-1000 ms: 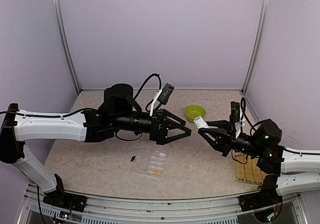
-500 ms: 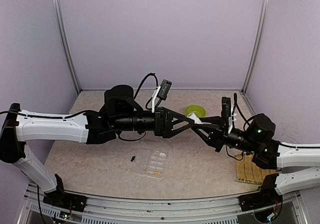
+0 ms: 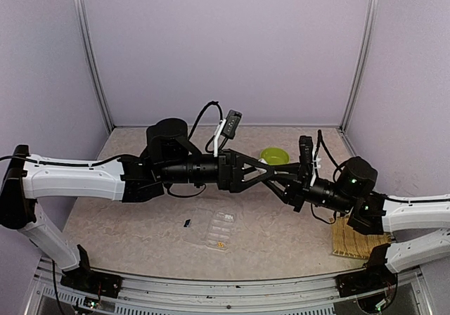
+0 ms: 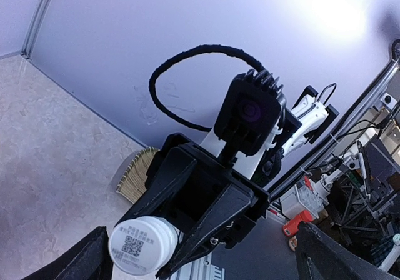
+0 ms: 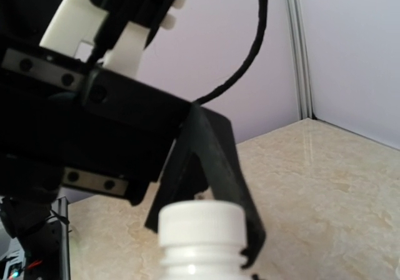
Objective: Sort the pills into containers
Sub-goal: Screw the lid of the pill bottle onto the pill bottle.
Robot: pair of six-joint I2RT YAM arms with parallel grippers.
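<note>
I find the right gripper (image 4: 155, 245) clenched on a small white plastic bottle (image 5: 200, 230), held above the beige marbled table (image 3: 140, 216). The left gripper (image 3: 273, 175) is spread wide, its fingers flanking the bottle's cap; I cannot confirm contact. The flat clear plastic pill box (image 3: 220, 228) lies on the table, below and well apart from both grippers. One dark pill (image 3: 187, 223) lies near it.

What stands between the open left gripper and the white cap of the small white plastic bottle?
Nothing visible. The left gripper has its open fingers on either side of the white cap of the small white plastic bottle, which the right gripper holds in mid-air.
</note>
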